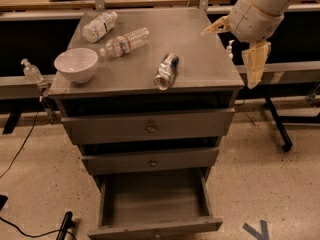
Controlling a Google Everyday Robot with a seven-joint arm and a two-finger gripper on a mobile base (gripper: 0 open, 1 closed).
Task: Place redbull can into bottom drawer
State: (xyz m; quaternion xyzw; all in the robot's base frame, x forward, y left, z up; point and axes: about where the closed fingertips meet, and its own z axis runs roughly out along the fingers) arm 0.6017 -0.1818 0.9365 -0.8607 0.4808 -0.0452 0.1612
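Observation:
The redbull can [166, 71] lies on its side on the grey cabinet top [200, 44], near the front edge and right of the middle. The bottom drawer [155, 227] is pulled out and its grey inside holds nothing. My gripper [228, 59] hangs at the cabinet's right edge, to the right of the can and apart from it. It is open and empty, with one cream finger [216, 27] pointing left over the top and the other [255, 64] pointing down beside the cabinet.
A white bowl [76, 64] stands at the front left of the top. Two clear water bottles [125, 42] [99, 26] lie behind it. The two upper drawers [150, 128] are shut. A small bottle [31, 72] sits on a rail to the left. A black stand leg [277, 126] is on the floor to the right.

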